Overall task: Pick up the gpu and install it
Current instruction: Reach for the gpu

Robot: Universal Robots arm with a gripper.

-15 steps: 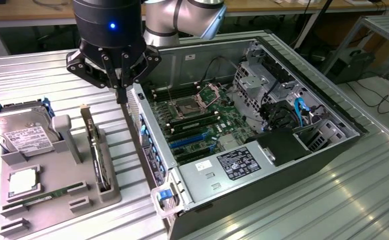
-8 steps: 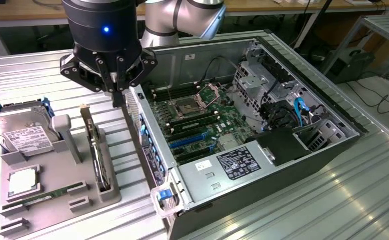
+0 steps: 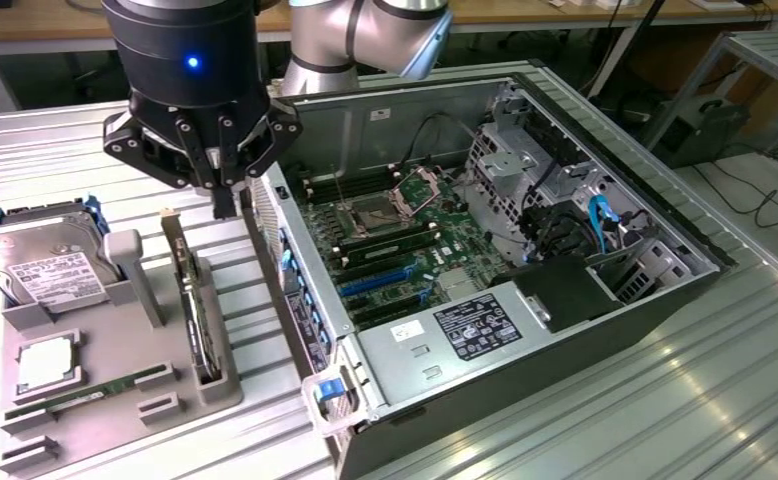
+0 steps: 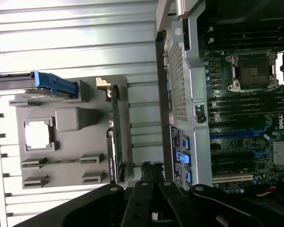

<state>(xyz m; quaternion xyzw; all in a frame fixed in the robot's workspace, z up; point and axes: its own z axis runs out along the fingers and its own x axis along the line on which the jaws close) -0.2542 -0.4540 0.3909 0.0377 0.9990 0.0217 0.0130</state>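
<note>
The gpu (image 3: 192, 300) stands on its long edge in a slot of the grey holder tray (image 3: 109, 400), its pale bracket end pointing up at the far end. In the wrist view the gpu (image 4: 114, 137) appears edge-on as a thin dark strip. My gripper (image 3: 230, 205) hangs above and slightly beyond the card's bracket end, over the gap between tray and computer case. Its fingers are shut with nothing between them. In the wrist view the gripper (image 4: 150, 169) sits between the gpu and the case wall.
The open computer case (image 3: 656, 290) lies on its side on the exterior view's right, motherboard exposed with blue expansion slots (image 3: 382, 280). The tray also holds a hard drive (image 3: 42, 265), a processor (image 3: 45, 362) and a RAM stick (image 3: 89, 392).
</note>
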